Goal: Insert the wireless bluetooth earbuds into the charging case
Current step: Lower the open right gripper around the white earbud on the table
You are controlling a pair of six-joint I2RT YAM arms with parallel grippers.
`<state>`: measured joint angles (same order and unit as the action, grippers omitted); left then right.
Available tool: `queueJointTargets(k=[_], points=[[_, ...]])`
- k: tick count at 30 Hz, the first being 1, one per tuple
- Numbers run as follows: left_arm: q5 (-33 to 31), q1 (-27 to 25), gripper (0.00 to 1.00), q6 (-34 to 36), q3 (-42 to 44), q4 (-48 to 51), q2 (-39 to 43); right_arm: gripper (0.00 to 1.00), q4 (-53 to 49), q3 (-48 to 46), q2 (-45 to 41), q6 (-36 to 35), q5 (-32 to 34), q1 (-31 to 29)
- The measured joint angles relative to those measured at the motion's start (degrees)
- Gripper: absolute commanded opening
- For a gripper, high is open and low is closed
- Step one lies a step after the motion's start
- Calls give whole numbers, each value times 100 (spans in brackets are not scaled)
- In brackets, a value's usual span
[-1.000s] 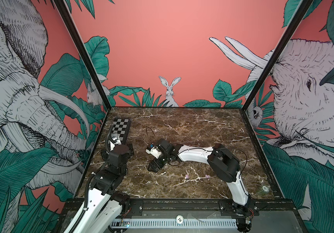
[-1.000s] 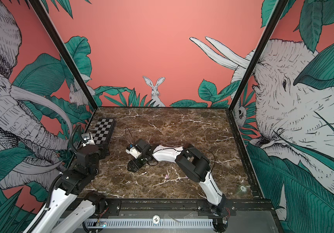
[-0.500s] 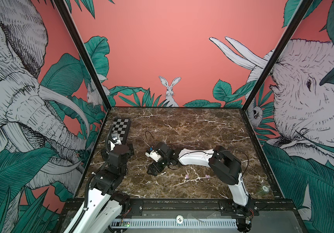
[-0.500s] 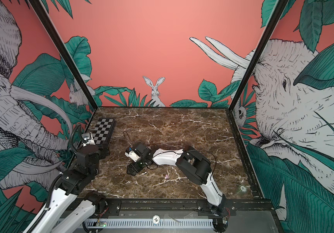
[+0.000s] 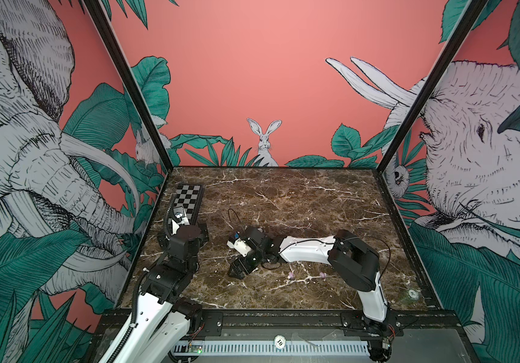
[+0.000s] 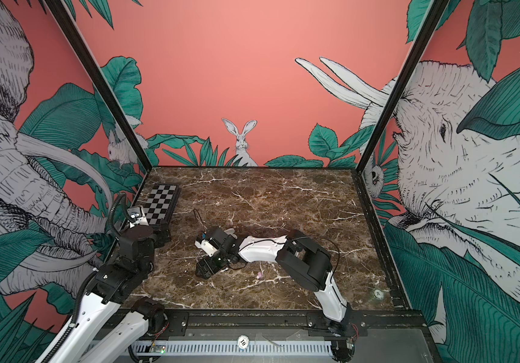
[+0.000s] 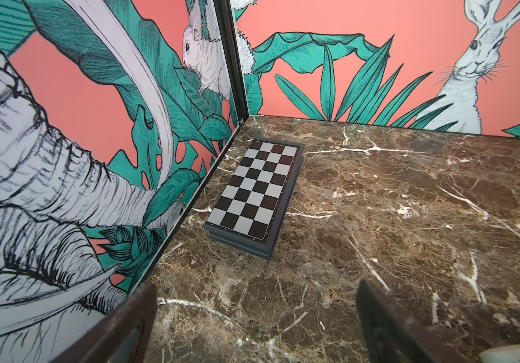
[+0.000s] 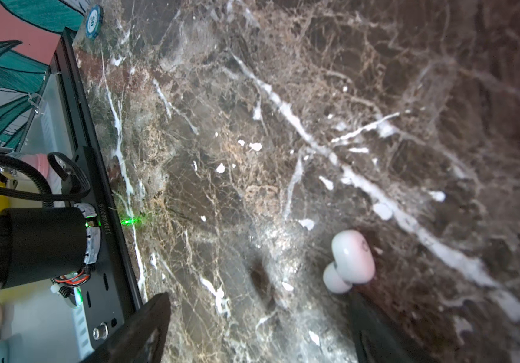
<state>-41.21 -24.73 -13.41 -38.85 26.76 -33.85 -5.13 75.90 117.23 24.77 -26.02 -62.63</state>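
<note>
On the brown marble table (image 5: 284,201) the right hand (image 8: 258,308) has just slid level, nearer the front edge, jaws spread wide and empty; judged: lining up a pick. The left hand (image 7: 255,292) hangs by the side wall (image 7: 63,157), released, empty. A tiny glossy white plastic earbud (image 8: 351,261) lies just beside one right finger (image 8: 375,330), not yet between the jaws.

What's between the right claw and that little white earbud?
Only bare marble table, in the right wrist view: the white earbud lies close beside one fingertip of the open right gripper.
</note>
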Motion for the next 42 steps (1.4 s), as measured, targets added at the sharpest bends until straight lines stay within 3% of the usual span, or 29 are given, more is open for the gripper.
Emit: queueJointTargets(k=[9, 12, 19, 29, 42], points=[[4, -26, 99, 20, 0, -11, 0, 85, -52, -256, -269, 79, -186, -11], [11, -26, 99, 24, 0, -13, -9, 76, -522, -9, -398, -144, -17, -11], [24, -35, 99, 44, 0, -13, -31, 68, -1023, 603, -411, -452, 385, 50], [24, -37, 99, 55, 0, -13, -15, 48, -1716, 1412, 236, -778, 970, 83], [24, -63, 99, 59, 0, -13, 7, 44, -2212, 1703, 579, -920, 1320, 90]])
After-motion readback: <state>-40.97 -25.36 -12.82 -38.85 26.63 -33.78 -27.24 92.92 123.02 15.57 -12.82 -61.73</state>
